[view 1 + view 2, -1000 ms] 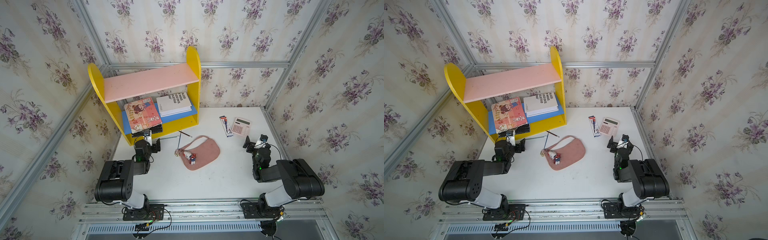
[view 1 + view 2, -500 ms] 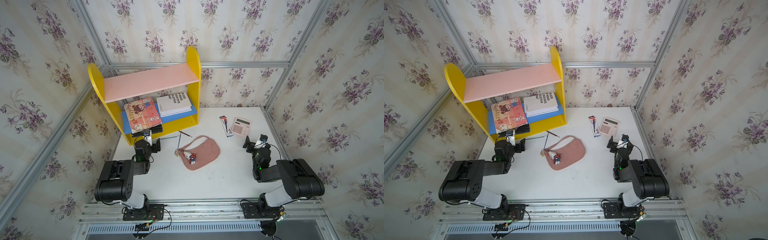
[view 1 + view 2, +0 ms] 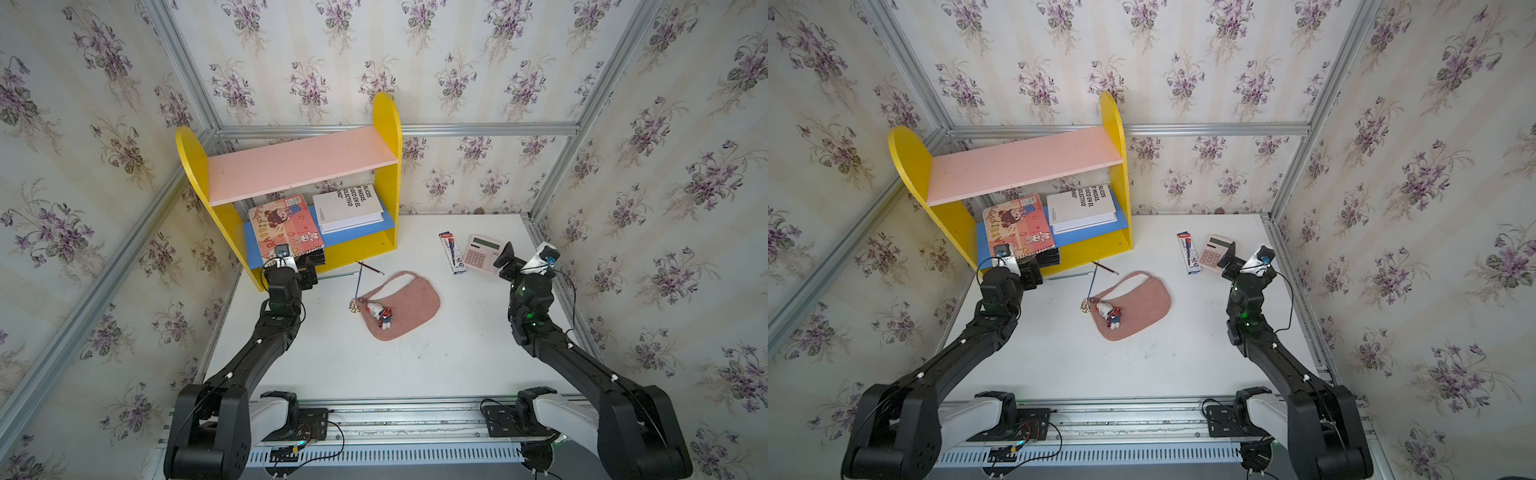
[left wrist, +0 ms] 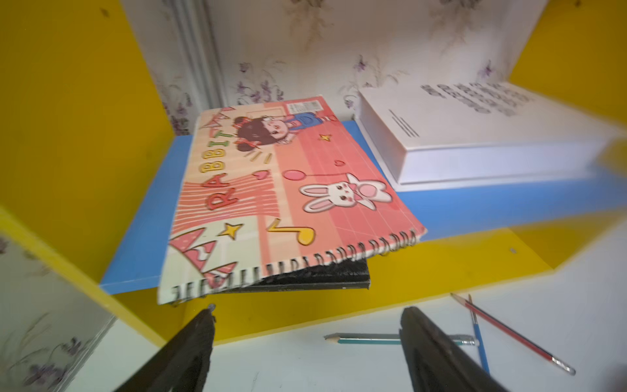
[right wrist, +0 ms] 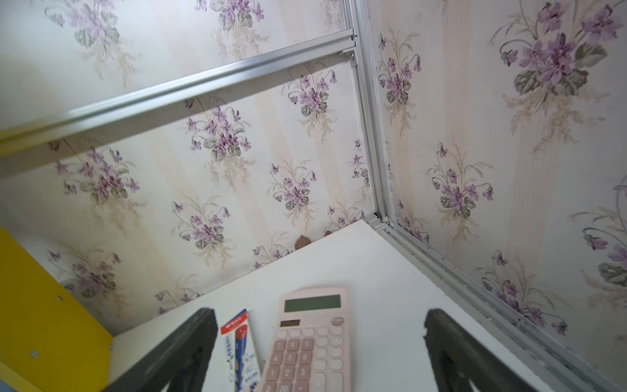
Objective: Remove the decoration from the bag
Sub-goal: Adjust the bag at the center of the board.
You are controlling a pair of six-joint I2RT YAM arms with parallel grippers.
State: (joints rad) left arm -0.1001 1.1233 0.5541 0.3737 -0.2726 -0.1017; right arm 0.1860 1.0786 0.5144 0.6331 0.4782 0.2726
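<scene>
A dusty-pink half-moon bag (image 3: 409, 305) lies flat near the middle of the white table (image 3: 415, 365), seen in both top views. The decoration (image 3: 379, 312), a small white cat-faced plush in a red-and-blue outfit, rests on the bag's face at the end nearer the left arm. Gold hardware (image 3: 354, 308) glints at that tip; whether the plush's clasp is hooked to it is too small to tell. Both arms are well apart from the bag.

The left gripper (image 4: 307, 315) hangs before the foot of a yellow shelf (image 3: 386, 124), jaws spread wide and holding nothing. It sits just below the spiral edge of a pink notebook (image 4: 288, 190), whose cover reads "RABBIT" along one side, next to a cartoon girl and a white bunny. Beside it on the blue board (image 4: 152, 210) lies a thick white book (image 4: 475, 135). Of its black cover lettering only "MASAS" and "EN EL" read whole in a top view; the pink upper board (image 3: 299, 166) cuts off the rest.

A green pencil (image 4: 373, 338), a red pencil (image 4: 509, 334) and a thin blue stick (image 4: 476, 336) lie on the table by the shelf.

The right gripper (image 5: 320, 311), likewise gaping and empty, is poised at the near end of a pink calculator (image 5: 312, 342). Next to the calculator lies a pen pack (image 5: 239, 346) with a red label whose print is too blurred to read. Violet-sprigged wallpaper (image 5: 220, 135) lines the walls.
</scene>
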